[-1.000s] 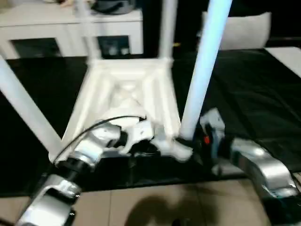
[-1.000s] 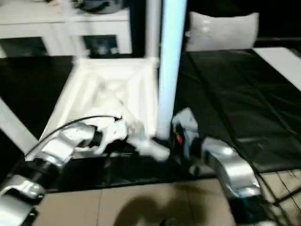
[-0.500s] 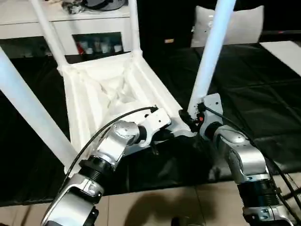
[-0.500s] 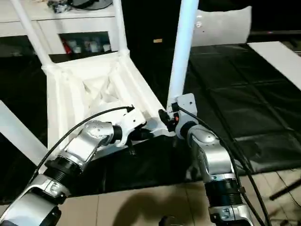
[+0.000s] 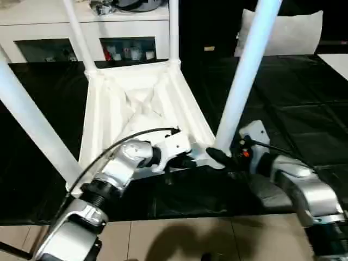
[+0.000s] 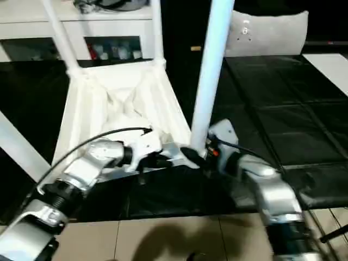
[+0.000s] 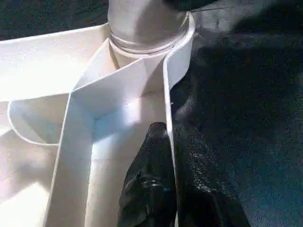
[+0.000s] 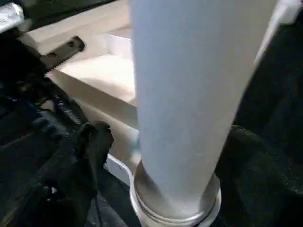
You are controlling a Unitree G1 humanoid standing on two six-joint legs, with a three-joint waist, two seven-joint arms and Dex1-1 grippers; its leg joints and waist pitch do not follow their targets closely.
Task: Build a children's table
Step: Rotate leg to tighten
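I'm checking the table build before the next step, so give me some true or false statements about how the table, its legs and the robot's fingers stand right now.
1. The table top lies upside down on the black mat. True.
2. No legs are fitted yet. False: four legs stand up from the corners, including the near right leg.
3. The left gripper pinches the top's thin edge wall. True.
4. The right gripper is clamped tight around the near right leg. False: its fingers stand apart, either side of the leg's base.
5. The table top is blue. False: it is white.
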